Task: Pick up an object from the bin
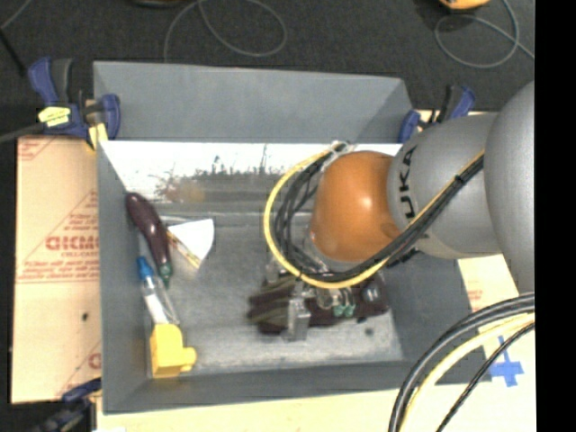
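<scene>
My gripper (299, 315) is low in the front middle of the bin, mostly hidden under the arm's orange cover. A dark brown, lumpy thing (267, 310) lies right against its left side, touching it or partly under it. Another dark piece (371, 305) shows at the gripper's right side; whether it belongs to the same thing is unclear.
Along the left wall lie a dark maroon-handled tool (149, 231), a white wedge-shaped piece (196, 238), a blue and white pen-like thing (151, 292) and a yellow block (168, 351). The arm and its cables cover the bin's right half.
</scene>
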Tool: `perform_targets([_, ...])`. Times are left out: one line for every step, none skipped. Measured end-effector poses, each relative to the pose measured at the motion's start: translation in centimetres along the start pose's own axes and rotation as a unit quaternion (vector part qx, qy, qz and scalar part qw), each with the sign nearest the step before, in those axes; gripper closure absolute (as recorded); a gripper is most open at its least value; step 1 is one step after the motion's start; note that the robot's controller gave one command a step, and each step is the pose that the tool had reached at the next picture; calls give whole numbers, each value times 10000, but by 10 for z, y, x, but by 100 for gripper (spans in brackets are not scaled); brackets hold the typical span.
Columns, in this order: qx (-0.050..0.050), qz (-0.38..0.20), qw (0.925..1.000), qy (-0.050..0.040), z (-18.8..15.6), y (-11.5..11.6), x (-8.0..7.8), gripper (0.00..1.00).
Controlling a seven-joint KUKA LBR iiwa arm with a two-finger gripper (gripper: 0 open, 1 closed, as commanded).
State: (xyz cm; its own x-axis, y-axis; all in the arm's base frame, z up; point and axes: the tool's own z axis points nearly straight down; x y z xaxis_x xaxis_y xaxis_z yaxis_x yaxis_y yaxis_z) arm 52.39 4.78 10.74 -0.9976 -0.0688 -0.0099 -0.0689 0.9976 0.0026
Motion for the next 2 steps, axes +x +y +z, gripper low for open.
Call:
perform_targets([-5, 1180, 9930, -29, 19, -7, -13, 100])
perform_targets([-5, 1182, 9930, -29, 19, -7, -13, 100])
